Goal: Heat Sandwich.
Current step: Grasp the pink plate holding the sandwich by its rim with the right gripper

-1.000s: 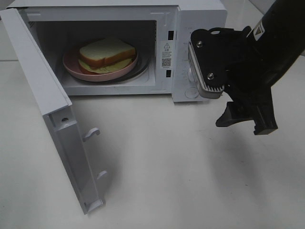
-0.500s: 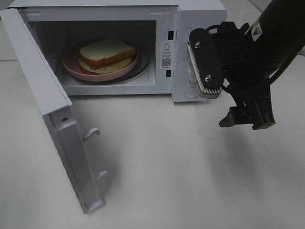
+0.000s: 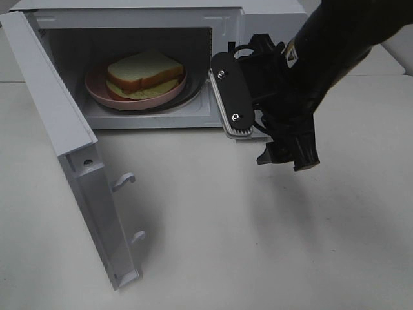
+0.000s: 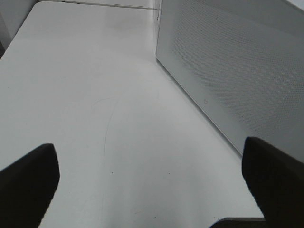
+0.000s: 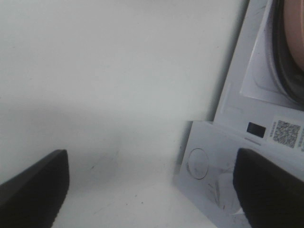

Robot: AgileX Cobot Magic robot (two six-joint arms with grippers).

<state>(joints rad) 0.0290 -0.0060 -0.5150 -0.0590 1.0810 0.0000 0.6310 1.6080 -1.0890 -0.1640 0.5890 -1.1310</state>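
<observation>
Small sandwich of pale yellowish bread with an orange-brown edge (image 3: 144,71) sits on a round pink plate (image 3: 97,90) inside the white microwave (image 3: 258,19). Its hinged white door (image 3: 51,110) is swung wide open on the left. Black right gripper (image 3: 286,160) hangs over the white table (image 3: 226,245), just in front of the control panel (round knob (image 5: 198,163) shows in the right wrist view). Fingers (image 5: 33,187) are wide apart, nothing between. Left gripper (image 4: 152,187) is beside the microwave's perforated side wall (image 4: 237,71), fingers (image 4: 28,178) apart and empty.
</observation>
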